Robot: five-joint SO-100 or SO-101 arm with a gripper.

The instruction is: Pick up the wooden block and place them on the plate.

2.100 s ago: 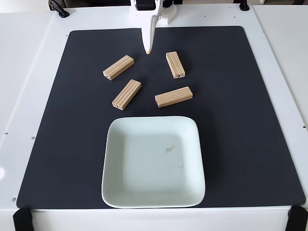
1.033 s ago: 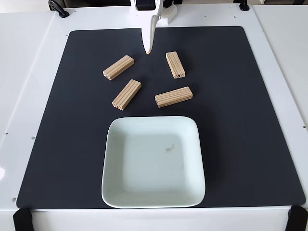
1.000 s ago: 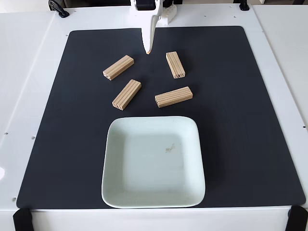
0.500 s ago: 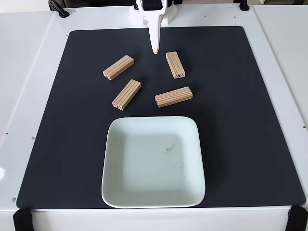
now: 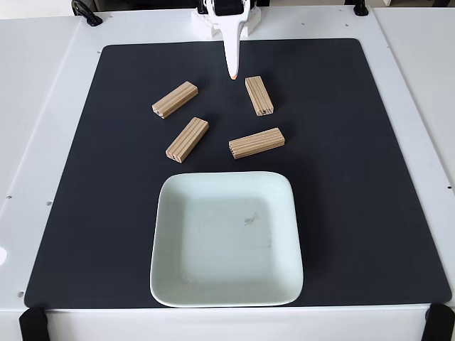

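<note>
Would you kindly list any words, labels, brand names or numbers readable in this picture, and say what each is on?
None: there is no readable text in the fixed view.
The four wooden blocks bear only lengthwise layered stripes.
The plate shows a faint smudge, not writing.
The black mat and the claw are unmarked.

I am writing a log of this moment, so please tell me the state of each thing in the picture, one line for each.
claw: above the mat, holding nothing, looks shut.
upper left block: flat on the mat.
upper right block: flat on the mat, nearest to the claw.
lower left block: flat on the mat.
lower right block: flat on the mat.
plate: upright, no block in it.
black mat: flat on the table.
</note>
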